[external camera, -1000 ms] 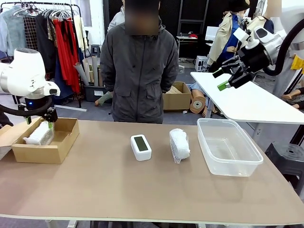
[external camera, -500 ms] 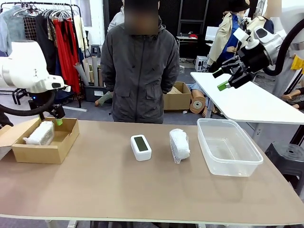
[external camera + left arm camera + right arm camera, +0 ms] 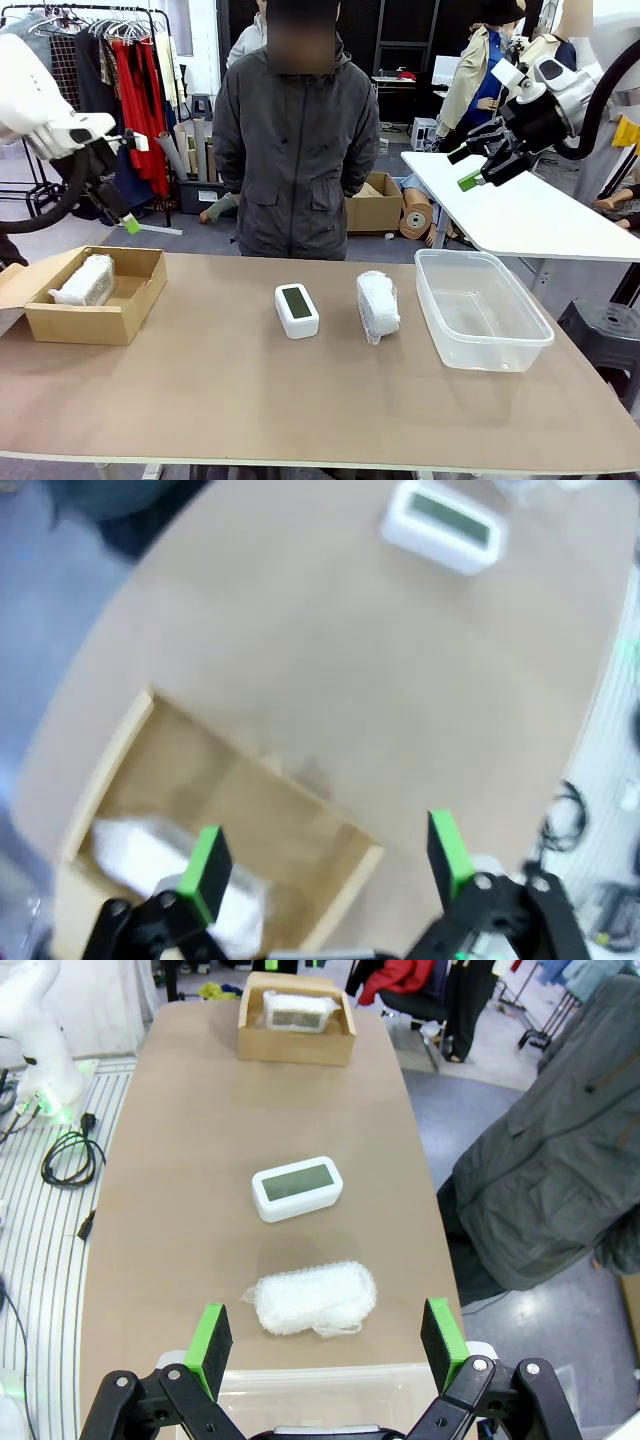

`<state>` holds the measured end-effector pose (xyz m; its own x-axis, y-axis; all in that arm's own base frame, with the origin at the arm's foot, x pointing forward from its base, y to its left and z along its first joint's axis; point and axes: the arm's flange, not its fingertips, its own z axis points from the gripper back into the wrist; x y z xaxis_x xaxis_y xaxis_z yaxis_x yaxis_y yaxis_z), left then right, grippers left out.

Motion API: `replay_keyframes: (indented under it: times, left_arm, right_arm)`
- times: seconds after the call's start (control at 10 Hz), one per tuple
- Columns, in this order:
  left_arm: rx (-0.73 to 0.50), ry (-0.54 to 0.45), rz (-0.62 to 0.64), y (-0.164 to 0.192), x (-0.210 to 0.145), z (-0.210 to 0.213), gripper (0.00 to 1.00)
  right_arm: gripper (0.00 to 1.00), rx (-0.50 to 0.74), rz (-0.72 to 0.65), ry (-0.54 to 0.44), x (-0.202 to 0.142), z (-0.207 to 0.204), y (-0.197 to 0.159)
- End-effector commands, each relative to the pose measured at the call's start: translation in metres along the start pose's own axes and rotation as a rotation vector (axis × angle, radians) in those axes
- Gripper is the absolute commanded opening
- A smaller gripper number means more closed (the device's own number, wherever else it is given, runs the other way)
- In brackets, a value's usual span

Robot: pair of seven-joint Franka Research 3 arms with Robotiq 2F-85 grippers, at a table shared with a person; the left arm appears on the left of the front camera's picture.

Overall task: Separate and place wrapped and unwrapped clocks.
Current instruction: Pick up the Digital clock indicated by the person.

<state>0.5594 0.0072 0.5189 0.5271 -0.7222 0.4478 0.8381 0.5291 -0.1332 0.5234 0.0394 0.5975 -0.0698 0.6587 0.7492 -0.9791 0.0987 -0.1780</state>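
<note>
Where the clocks lie: boxed wrapped clock [image 3: 84,281] sits in the cardboard box [image 3: 95,325] at 9 o'clock on the bench [image 3: 250,400]; bare clock [image 3: 296,308] at centre, screen up; loose wrapped clock [image 3: 378,305] just beside it toward 3 o'clock, not touching.
Empty bin: clear plastic tub [image 3: 520,345] at 3 o'clock, nothing in it.
Left gripper [image 3: 325,855]: jaws released, holding nothing, raised above the box at 9 o'clock.
Right gripper [image 3: 325,1335]: jaws released, holding nothing, high off the bench past the tub at 2 o'clock.
Progress guess: one of three sorted; the two centre items not yet placed.
Risk, mix-up: the two centre clocks lie close, so a sloppy descent could nudge or grab the wrong one, and the bare one could end up in the box.
Risk, slip: bubble wrap is squashy and slick, so an off-centre pinch may let the bundle twist out.
Risk, tub: a low carry could clip the near wall and shove the light tub.
Risk, arms: both reaching to centre together could collide.
Risk, person [image 3: 295,150]: stands close at 12 o'clock, so a wide swing could reach them.
</note>
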Motion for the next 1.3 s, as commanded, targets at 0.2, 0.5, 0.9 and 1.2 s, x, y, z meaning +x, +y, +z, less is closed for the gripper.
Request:
replay_keyframes:
  times: [0.2, 0.5, 0.9, 1.2]
  left_arm:
    - [-0.152, -0.259, -0.313, 0.000, 0.000, 0.032, 1.00]
    - [-0.185, -0.386, -0.467, -0.009, 0.004, 0.051, 1.00]
    - [-0.080, -0.429, -0.614, -0.027, 0.005, 0.060, 1.00]
    - [-0.099, -0.459, -0.632, -0.030, 0.003, 0.064, 1.00]
  right_arm:
    - [1.00, -0.003, 0.005, 0.009, 0.000, 0.001, 0.000]
    - [1.00, -0.003, 0.005, 0.009, 0.000, 0.001, 0.000]
    - [1.00, -0.003, 0.005, 0.009, 0.000, 0.001, 0.000]
    - [1.00, -0.003, 0.005, 0.009, 0.000, 0.001, 0.000]
